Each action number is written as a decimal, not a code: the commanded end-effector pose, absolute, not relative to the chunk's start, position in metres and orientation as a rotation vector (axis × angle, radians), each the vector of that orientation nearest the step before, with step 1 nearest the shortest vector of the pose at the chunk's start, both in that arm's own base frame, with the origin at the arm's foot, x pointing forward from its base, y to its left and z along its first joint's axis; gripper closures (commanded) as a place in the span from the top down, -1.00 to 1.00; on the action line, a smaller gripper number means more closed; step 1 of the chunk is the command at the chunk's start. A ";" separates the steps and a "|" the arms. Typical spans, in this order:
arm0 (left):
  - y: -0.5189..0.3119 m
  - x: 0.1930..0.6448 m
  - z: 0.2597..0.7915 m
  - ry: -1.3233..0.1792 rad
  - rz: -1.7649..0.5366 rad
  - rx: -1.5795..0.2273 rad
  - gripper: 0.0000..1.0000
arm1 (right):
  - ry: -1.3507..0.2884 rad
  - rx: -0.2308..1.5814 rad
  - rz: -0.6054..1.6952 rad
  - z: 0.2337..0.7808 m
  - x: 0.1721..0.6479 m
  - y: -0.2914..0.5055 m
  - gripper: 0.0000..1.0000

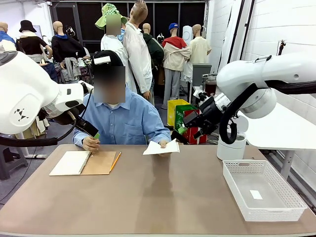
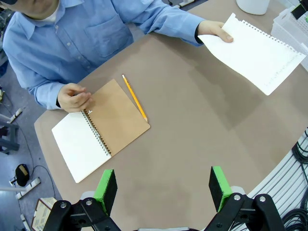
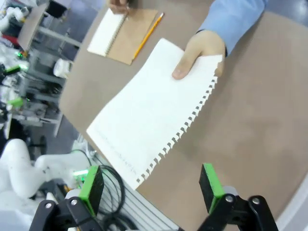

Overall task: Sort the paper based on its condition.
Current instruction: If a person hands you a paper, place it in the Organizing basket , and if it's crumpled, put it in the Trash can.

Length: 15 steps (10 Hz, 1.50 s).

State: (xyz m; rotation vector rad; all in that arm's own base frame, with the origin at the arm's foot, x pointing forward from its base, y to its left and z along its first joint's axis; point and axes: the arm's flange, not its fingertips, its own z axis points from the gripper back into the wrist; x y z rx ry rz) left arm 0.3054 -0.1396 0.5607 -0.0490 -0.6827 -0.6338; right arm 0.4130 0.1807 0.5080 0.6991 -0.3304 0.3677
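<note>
person's hand (image 3: pixel 199 52) holds the paper (image 3: pixel 154 108) up off the table (image 1: pixel 158 197) near its far edge, middle. right gripper (image 3: pixel 151 187) jaws wide open, nothing in them, just short of the sheet's torn edge. left gripper (image 2: pixel 163 185) jaws open, empty, above the table near the open notebook (image 2: pixel 98 127) and pencil (image 2: pixel 134 97) at far left.

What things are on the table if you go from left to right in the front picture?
Open notebook → yellow pencil → sheet of paper held up by the person's hand → white cup → white basket.
</note>
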 end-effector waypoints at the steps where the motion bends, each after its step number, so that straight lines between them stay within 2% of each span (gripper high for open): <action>1: -0.139 0.306 0.560 -0.683 -0.633 -0.051 1.00 | -0.297 0.770 0.313 0.491 0.414 0.181 1.00; 8: -0.139 0.306 0.560 -0.683 -0.633 -0.051 1.00 | -0.313 0.724 0.317 0.499 0.414 0.179 1.00; 15: -0.139 0.306 0.560 -0.683 -0.633 -0.051 1.00 | -0.005 1.163 -0.176 0.432 0.437 0.137 1.00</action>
